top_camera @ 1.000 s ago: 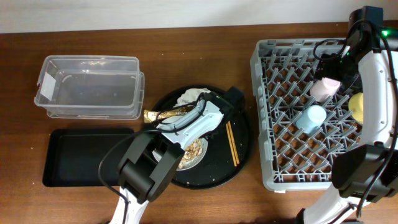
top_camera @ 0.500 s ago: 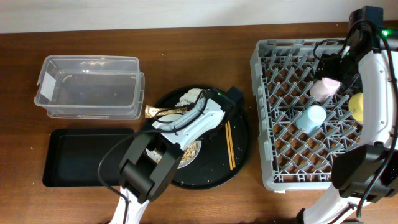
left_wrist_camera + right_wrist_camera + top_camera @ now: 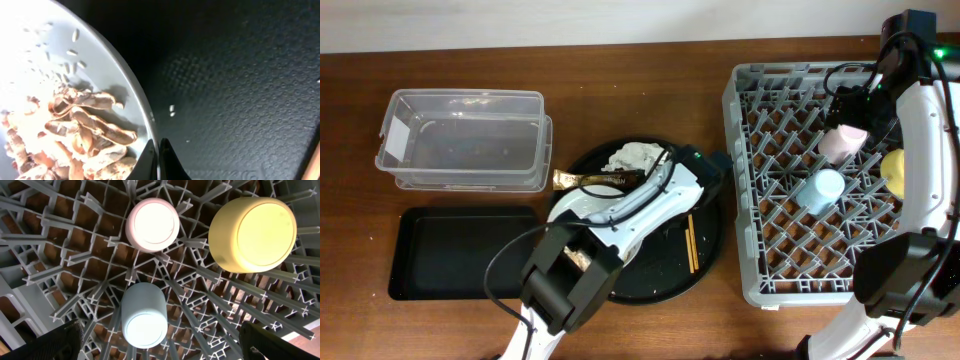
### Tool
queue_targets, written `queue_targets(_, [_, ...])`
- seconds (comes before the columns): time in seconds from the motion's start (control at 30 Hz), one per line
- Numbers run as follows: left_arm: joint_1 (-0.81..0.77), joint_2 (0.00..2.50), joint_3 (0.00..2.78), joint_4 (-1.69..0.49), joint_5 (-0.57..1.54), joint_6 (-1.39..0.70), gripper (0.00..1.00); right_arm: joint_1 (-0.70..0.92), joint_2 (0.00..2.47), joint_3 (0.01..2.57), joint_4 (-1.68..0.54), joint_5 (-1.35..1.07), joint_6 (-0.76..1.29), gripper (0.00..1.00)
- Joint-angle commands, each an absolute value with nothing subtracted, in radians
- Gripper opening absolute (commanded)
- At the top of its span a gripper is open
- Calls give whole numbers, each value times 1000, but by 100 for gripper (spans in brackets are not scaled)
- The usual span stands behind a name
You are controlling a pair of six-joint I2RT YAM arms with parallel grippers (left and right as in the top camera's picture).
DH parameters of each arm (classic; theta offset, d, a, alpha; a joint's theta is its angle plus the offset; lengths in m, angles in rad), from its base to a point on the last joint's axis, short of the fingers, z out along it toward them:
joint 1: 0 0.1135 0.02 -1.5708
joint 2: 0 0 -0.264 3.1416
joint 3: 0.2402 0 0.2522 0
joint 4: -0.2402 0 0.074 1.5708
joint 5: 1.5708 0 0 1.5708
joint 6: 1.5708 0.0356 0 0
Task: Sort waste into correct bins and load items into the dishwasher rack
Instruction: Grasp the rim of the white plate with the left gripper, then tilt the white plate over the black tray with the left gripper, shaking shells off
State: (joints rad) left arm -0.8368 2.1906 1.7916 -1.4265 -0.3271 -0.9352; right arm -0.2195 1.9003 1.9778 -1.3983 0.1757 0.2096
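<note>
Grey plate (image 3: 117,75) is lifted by its rim in your left hand (image 3: 159,155), with crumbly scraps (image 3: 85,130) lying on it, above the round black tray (image 3: 240,90). Chopsticks (image 3: 691,240) are lying nearby on that tray, with the wrapper (image 3: 585,181) and tissue (image 3: 632,156) further back. Your right hand (image 3: 170,342) is hovering spread wide above the rack (image 3: 770,200), which is holding the blue cup (image 3: 144,315), pink cup (image 3: 152,225) and yellow bowl (image 3: 252,227).
</note>
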Motion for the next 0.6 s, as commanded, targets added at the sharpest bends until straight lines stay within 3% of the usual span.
queue_targets(0.0, [-836, 2197, 1870, -1505, -383, -932, 1, -222, 1905, 1979, -1397, 188, 218, 98])
queue_targets(0.3, [-793, 2106, 1920, -1591, -390, -931, 1, -222, 1905, 1979, -1398, 188, 218, 98])
queue_targets(0.57, [-537, 1910, 1919, -1631, -390, -925, 1, -222, 1905, 1979, -1398, 188, 218, 98])
